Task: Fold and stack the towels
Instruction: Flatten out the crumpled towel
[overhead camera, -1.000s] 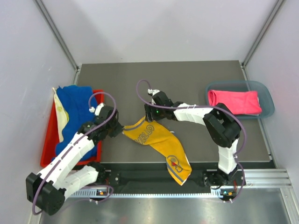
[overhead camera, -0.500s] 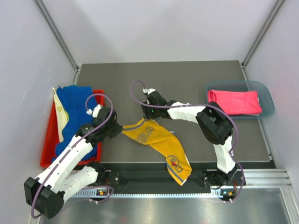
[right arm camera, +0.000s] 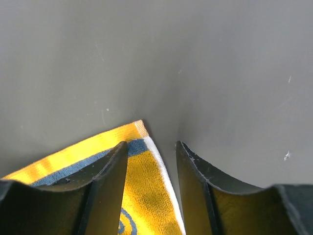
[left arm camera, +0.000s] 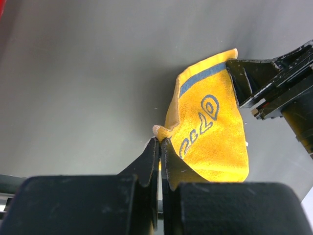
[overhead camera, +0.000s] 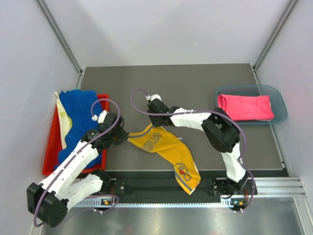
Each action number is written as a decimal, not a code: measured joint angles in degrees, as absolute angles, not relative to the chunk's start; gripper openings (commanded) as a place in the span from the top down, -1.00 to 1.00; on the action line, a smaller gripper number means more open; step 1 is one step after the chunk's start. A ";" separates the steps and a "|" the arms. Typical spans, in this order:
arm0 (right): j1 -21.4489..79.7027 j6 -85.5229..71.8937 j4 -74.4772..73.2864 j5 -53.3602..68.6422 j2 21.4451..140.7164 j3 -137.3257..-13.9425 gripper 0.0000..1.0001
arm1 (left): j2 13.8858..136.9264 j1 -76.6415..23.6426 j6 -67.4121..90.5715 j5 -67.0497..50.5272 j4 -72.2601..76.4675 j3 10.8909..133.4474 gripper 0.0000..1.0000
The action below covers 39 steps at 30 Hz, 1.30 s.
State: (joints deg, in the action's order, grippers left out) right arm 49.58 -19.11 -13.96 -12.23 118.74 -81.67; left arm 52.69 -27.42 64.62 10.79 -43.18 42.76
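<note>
A red tray [overhead camera: 48,157] sits at the left edge of a dark grey table [overhead camera: 195,83], its long side running along the left wall [overhead camera: 24,73]. A see-through teal bin [overhead camera: 280,105] with rounded corners stands at the table's right edge, well apart from the tray. Pale, plain walls close in the back and both sides, and a metal strut [overhead camera: 58,33] runs slantwise down each rear corner. A silver metal rail [overhead camera: 274,186] crosses the near edge. Both wrist views show the table's matte top [right arm camera: 146,49], with faint specks and scratches.
</note>
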 measured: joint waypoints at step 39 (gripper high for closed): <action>37.47 -19.29 -13.87 -11.25 93.93 -76.95 0.99 | 75.77 -27.42 39.72 13.30 -38.74 74.39 1.00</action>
State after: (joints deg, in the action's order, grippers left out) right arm 37.47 -19.29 -13.87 -11.25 93.93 -76.95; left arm 75.77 -27.42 39.72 13.30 -38.74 74.39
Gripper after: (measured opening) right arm 0.009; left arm 0.019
